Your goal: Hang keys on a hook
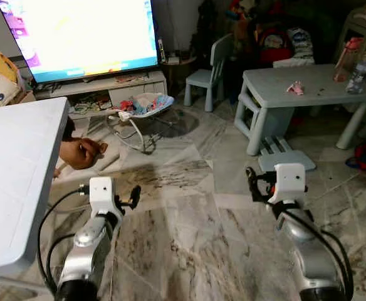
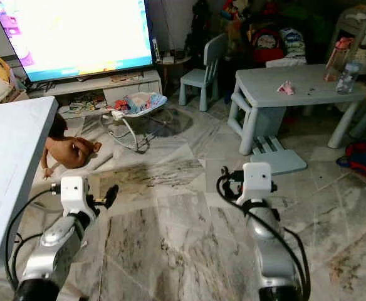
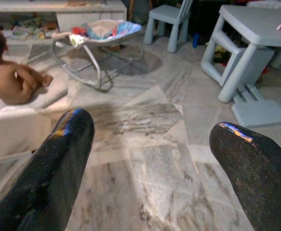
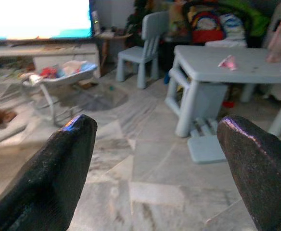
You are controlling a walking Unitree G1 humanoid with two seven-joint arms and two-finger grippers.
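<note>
Both sets of jaws spread wide, with nothing between them: left gripper and right gripper held out low over the marble floor, level with each other and well apart. Whereabouts of the keys and the hook: impossible to tell from here, so no judging how far the job stands.

Chief hazard, by the look of it: a person crouched low on the floor, just beside the far right corner of the white table and close ahead of the left arm. Likely cause of trouble: a step or a swing of that arm towards that corner. Second risk: loose black cable looped beside the left arm, apt to catch on the table's edge. Third: a baby bouncer on thin wire legs in the open floor ahead, easy to clip or trip on. Polished stone underfoot, glossy and probably slippery.

Farther out, a lit television on a low stand along the far wall, a small pale-blue chair, and a low pale-blue table with bottles near its far right corner. Toys and bags heaped behind.
</note>
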